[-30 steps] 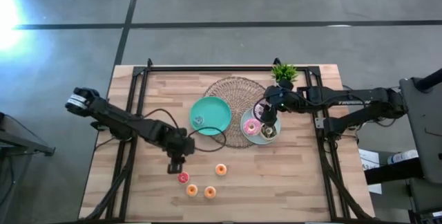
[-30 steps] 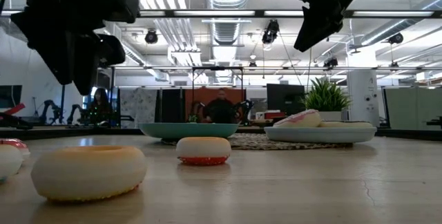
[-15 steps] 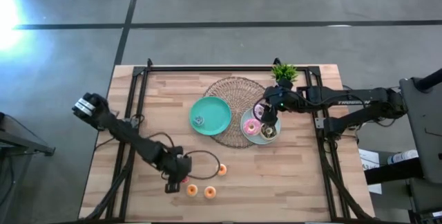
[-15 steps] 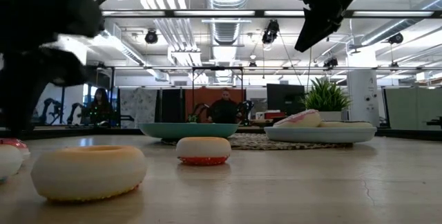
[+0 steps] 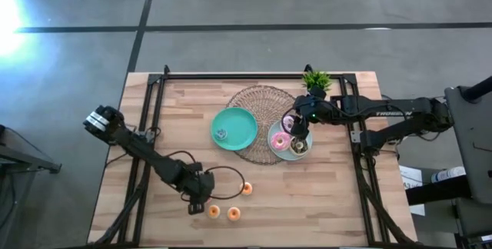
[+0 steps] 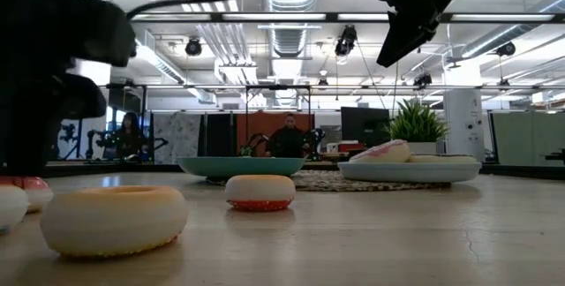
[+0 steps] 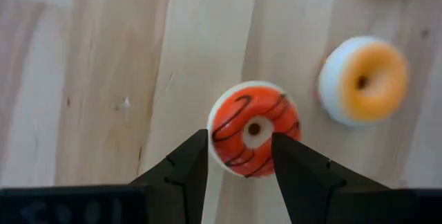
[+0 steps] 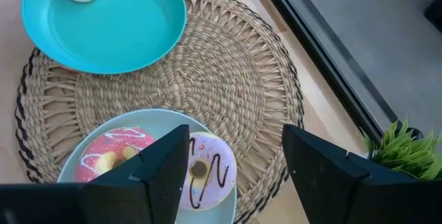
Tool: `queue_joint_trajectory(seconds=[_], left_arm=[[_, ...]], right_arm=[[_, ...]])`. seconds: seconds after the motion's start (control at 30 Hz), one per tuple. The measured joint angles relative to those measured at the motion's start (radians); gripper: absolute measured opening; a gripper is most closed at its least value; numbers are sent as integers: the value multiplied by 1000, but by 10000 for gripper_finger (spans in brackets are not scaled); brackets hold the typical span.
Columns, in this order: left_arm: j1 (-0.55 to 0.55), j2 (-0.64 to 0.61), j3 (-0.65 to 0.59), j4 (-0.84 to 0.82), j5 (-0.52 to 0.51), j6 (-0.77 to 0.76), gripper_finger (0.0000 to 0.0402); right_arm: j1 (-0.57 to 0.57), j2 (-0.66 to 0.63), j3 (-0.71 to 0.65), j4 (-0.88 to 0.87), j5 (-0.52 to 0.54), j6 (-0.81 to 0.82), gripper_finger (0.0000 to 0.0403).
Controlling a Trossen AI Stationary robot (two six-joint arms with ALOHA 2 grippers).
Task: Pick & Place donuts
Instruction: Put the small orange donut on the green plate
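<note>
Down goes the left gripper (image 7: 238, 156) from above the near edge of the table, fingers now just above the red donut (image 7: 253, 128) on the wood, ready to pinch, while the right gripper (image 8: 235, 156) hangs open over the light-blue plate (image 8: 72, 165).

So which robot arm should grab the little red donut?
The left. Its gripper is open and just above the red donut near the table's front. The right gripper hangs open, far off, over the light-blue plate.
</note>
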Motion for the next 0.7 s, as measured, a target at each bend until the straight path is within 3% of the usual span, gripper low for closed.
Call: queue_joint_trajectory(seconds=[0.2,0.5,0.7], left_arm=[[1,-27,0,0,-34,0,133],[1,29,-6,9,-39,17,130],[22,44,-13,30,-35,14,77]], right_arm=[[-5,0,0,0,0,0,224],[-11,-2,0,2,0,1,224],[-11,-2,-1,2,0,1,224]])
